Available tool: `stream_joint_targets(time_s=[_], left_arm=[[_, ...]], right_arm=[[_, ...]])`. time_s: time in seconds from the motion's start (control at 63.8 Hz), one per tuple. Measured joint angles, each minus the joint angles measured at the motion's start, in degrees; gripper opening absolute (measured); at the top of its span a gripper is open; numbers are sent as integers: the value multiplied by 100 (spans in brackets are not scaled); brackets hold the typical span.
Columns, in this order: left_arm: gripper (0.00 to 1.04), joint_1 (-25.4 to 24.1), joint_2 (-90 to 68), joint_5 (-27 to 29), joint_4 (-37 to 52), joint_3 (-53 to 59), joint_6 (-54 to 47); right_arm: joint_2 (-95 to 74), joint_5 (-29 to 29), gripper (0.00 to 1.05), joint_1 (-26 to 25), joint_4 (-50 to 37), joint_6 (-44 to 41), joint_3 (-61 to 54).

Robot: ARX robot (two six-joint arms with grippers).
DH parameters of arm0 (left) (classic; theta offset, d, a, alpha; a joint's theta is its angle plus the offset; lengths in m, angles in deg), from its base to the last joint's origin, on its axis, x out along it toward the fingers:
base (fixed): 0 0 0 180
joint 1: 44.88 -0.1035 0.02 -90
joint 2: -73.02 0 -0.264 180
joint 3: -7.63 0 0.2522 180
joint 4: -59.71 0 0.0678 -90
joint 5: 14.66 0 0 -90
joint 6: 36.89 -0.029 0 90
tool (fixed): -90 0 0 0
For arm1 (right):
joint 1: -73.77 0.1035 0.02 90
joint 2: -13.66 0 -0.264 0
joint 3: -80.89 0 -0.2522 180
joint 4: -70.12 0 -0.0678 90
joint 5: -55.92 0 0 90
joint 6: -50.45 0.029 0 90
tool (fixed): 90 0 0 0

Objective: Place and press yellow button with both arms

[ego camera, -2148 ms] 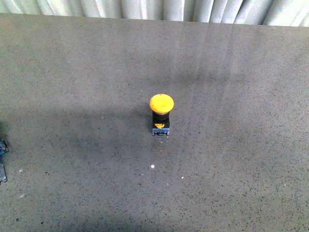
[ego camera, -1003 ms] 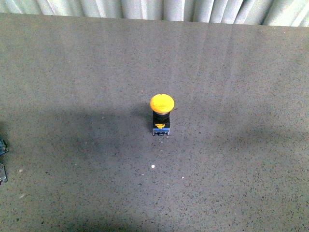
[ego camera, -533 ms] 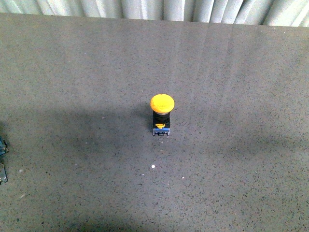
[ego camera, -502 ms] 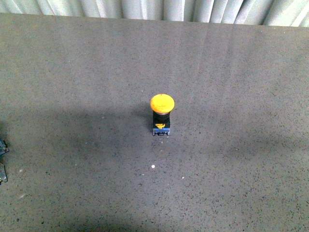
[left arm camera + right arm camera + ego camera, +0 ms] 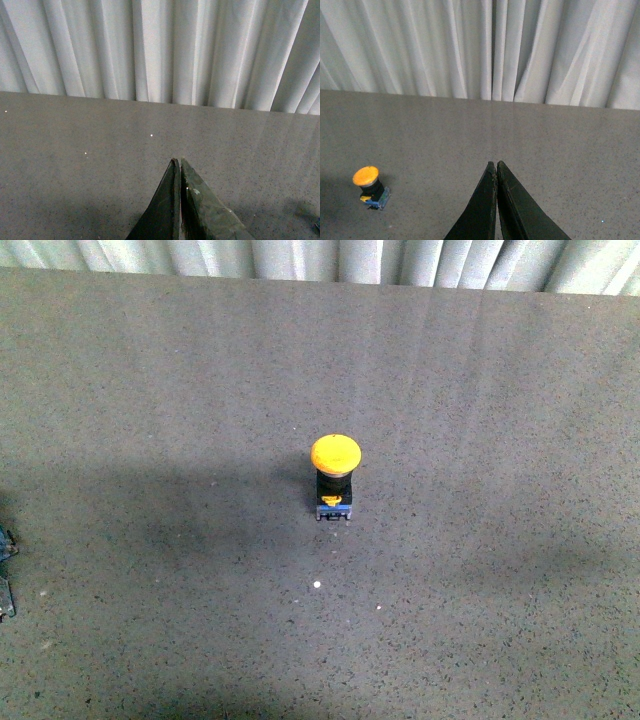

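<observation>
The yellow button (image 5: pixel 335 478) stands upright near the middle of the grey speckled table (image 5: pixel 150 390). Its domed yellow cap faces up, the black body sits below it, and the blue-grey base rests flat on the surface. Nothing touches it, and neither arm reaches it in the front view. At the left edge of that view a small dark piece of hardware (image 5: pixel 5 575) shows (too little of it is visible to identify).

Left gripper (image 5: pixel 179 162): the two dark fingers are pressed together, tip against tip, with nothing between them. They point across bare table toward the white pleated curtain (image 5: pixel 160 50) behind the far edge. Only a small part of the button appears in the left wrist view, at the lower right edge.

Right gripper (image 5: pixel 496 165): the fingers are likewise pressed together along their length and hold nothing. The yellow button (image 5: pixel 368 186) appears in the right wrist view standing on the table (image 5: pixel 560 145), well apart from the fingertips and off to one side of them. The same curtain (image 5: pixel 470 45) hangs beyond the table edge.

A few small white specks (image 5: pixel 316 584) lie on the table nearer the robot than the button.
</observation>
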Motion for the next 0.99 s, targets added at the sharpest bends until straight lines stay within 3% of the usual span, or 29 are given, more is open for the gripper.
stream_joint_targets(time_s=[0.188,0.439,0.643,0.988], left_arm=[[4,0,0,0,0,0,2],[50,0,0,0,0,0,2],[96,0,0,0,0,0,0],[96,0,0,0,0,0,-13]], right_arm=[[15,0,3,0,0,-11,0],[15,0,49,0,0,-11,0],[15,0,94,0,0,-11,2],[17,0,96,0,0,-11,2]])
